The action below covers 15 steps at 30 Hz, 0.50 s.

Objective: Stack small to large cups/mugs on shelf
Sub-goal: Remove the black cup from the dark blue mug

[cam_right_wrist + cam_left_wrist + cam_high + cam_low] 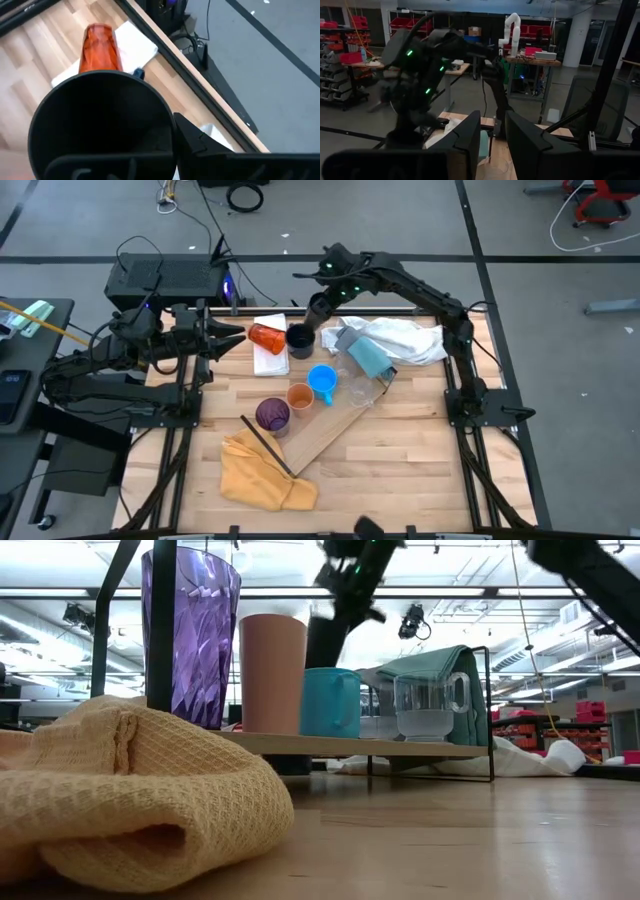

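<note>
Right wrist view shows the right gripper (pixel 172 131) fingers clamped on the black mug (pixel 100 125) rim; carry it level to the shelf (pixel 335 430), beside the glass mug (pixel 362 392).

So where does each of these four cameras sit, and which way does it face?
High: overhead, straight down on table, both arms.
Low: tabletop level, across the shelf into the room; right arm above.
Left wrist: past its own fingers toward the right arm.
Right wrist: down over the black mug in the right gripper.
Shared: high and right wrist both show the red-orange tumbler.
</note>
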### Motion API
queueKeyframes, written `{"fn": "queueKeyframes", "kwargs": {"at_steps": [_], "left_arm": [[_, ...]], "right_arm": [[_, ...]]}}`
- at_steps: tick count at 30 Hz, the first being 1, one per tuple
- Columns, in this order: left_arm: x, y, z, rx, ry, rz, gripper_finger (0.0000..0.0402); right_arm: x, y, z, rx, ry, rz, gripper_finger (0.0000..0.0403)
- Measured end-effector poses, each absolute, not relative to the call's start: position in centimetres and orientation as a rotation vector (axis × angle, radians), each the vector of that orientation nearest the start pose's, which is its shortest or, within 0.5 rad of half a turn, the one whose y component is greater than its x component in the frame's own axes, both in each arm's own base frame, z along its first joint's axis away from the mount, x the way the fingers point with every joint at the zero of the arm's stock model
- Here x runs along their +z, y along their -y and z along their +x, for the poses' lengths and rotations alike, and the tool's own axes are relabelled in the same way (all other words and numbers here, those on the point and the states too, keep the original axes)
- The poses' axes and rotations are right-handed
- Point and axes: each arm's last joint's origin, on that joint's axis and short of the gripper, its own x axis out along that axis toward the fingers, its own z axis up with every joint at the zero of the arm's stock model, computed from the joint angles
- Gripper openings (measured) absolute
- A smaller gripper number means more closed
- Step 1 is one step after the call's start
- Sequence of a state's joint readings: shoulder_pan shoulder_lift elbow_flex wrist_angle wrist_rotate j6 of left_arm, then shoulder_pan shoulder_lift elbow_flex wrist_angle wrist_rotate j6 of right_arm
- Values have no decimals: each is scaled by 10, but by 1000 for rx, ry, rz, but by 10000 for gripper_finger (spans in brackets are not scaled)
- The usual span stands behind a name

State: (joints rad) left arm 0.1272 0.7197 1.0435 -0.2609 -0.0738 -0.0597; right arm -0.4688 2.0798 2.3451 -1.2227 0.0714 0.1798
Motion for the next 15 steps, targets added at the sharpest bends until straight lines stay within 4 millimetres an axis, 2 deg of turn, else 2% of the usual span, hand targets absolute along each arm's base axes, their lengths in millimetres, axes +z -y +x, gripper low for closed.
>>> {"fn": "queueKeyframes", "kwargs": {"at_steps": [4, 10, 12, 15], "left_arm": [[418, -19, 130, 199, 69, -56, 99], [419, -19, 130, 200, 68, -38, 101], [419, -19, 130, 200, 68, -38, 98], [419, -19, 130, 200, 68, -31, 96]], "right_arm": [[407, 151, 355, -492, -961, 300, 2], [459, 69, 306, -324, -950, 225, 2], [468, 39, 291, -238, -972, 189, 2], [469, -2, 278, -127, -976, 150, 2]]}}
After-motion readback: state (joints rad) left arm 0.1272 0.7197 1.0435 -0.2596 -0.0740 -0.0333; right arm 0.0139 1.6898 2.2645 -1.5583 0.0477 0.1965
